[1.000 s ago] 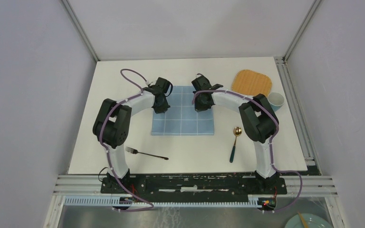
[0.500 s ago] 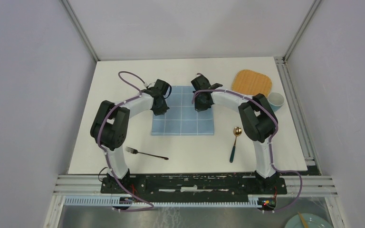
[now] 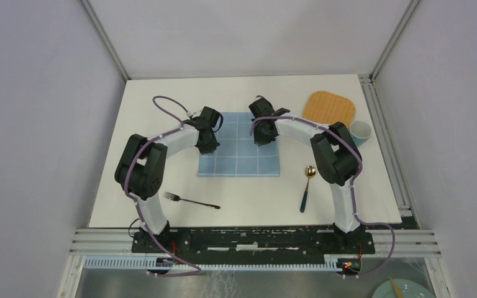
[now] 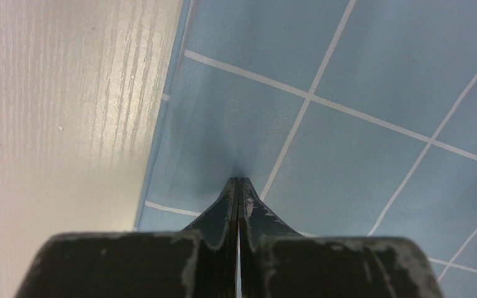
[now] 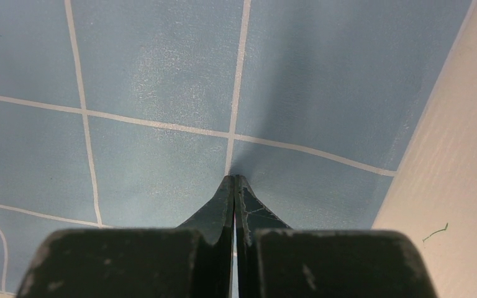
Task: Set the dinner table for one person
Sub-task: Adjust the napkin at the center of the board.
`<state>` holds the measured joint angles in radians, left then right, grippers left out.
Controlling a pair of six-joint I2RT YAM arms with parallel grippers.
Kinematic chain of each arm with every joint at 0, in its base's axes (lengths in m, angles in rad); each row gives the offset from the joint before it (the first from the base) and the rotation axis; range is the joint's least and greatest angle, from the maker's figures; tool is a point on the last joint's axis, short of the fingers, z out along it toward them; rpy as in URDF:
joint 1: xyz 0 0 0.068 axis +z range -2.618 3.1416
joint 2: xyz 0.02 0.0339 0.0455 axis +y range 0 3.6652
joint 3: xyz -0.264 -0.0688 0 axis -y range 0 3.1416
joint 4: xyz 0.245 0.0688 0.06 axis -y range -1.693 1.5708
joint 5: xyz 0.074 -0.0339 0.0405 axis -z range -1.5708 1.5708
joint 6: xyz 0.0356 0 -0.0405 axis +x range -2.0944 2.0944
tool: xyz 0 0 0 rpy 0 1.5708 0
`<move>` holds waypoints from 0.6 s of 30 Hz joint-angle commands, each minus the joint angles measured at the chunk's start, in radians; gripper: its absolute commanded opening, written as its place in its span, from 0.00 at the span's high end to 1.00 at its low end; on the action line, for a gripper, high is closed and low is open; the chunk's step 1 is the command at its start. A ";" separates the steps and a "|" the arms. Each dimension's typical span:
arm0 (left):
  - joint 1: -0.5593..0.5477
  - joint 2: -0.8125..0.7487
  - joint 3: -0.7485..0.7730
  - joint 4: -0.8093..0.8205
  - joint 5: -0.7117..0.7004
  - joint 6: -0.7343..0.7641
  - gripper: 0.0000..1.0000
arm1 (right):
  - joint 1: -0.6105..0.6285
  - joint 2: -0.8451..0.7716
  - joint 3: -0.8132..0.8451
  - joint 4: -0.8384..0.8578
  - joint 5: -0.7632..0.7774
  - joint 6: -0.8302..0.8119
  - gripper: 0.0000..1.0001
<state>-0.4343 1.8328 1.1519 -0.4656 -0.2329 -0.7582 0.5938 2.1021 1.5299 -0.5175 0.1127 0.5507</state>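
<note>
Resting shut on the blue checked cloth (image 3: 239,158)
Your left gripper (image 4: 236,180) and right gripper (image 5: 233,177) have their fingers fully together, tips touching the cloth near its left and right edges at frame centre, possibly nipping fabric; it is hard to tell. The dinner table (image 3: 155,124) fills the middle of the top view beneath it.

The table (image 3: 155,118) is a large, flat, white rectangle with a plain matte top. It lies level, its far edge against the back wall (image 3: 248,37) and its near edge along the metal rail (image 3: 254,234). Seen close, the surface shows faint, fine grain and 1 tiny green mark.
</note>
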 commanded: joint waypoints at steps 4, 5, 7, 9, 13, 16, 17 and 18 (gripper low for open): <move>-0.008 -0.032 -0.027 -0.036 -0.009 -0.038 0.98 | 0.003 0.034 0.066 -0.019 0.020 -0.020 1.00; -0.007 -0.031 -0.027 -0.036 -0.009 -0.038 0.98 | 0.002 0.035 0.067 -0.018 0.020 -0.019 1.00; -0.009 -0.030 -0.030 -0.035 -0.008 -0.038 0.98 | 0.003 0.038 0.067 -0.017 0.020 -0.020 1.00; -0.009 -0.031 -0.035 -0.033 -0.007 -0.038 0.98 | 0.002 0.037 0.064 -0.013 0.020 -0.018 1.00; -0.011 -0.032 -0.037 -0.033 -0.001 -0.042 0.98 | 0.000 0.052 0.082 -0.024 0.022 -0.025 1.00; -0.013 -0.032 -0.035 -0.031 -0.001 -0.041 0.98 | -0.001 0.063 0.095 -0.030 0.023 -0.030 1.00; -0.013 -0.032 -0.034 -0.033 -0.001 -0.040 0.98 | -0.002 0.063 0.095 -0.031 0.022 -0.031 1.00; -0.013 -0.032 -0.032 -0.033 0.001 -0.040 0.98 | -0.003 0.065 0.096 -0.028 0.023 -0.030 1.00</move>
<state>-0.4381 1.8202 1.1339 -0.4610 -0.2337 -0.7586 0.5938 2.1357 1.5890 -0.5644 0.1127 0.5339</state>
